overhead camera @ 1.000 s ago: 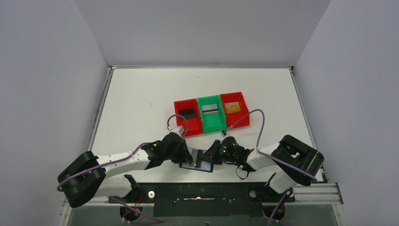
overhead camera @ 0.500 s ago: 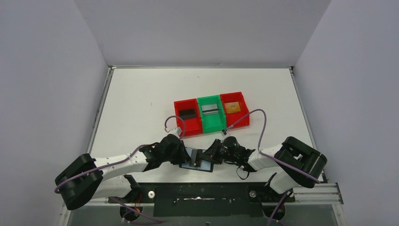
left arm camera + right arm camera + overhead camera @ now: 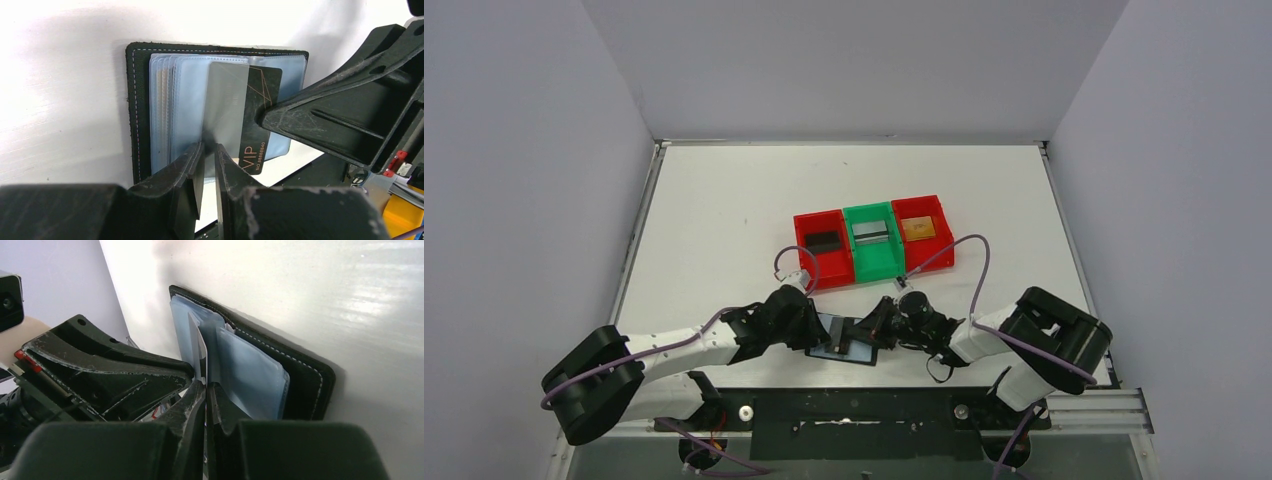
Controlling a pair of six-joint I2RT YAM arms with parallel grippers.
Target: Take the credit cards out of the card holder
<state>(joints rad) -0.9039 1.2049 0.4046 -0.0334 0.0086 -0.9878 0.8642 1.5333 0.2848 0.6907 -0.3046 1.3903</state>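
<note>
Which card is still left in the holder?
The black card printed VIP, among the card holder's clear sleeves; the plain black card, silver card and gold card lie in the bins.

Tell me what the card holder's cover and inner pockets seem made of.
The card holder's cover: probably leather or imitation leather, matte black, with pale stitching along the edge. Its inner pockets: thin translucent bluish plastic, glossy, by their sheen.

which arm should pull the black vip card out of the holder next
Right, probably: the right gripper pinches the black card at its protruding edge, while the left gripper is shut on a clear sleeve, steadying the card holder.
</note>
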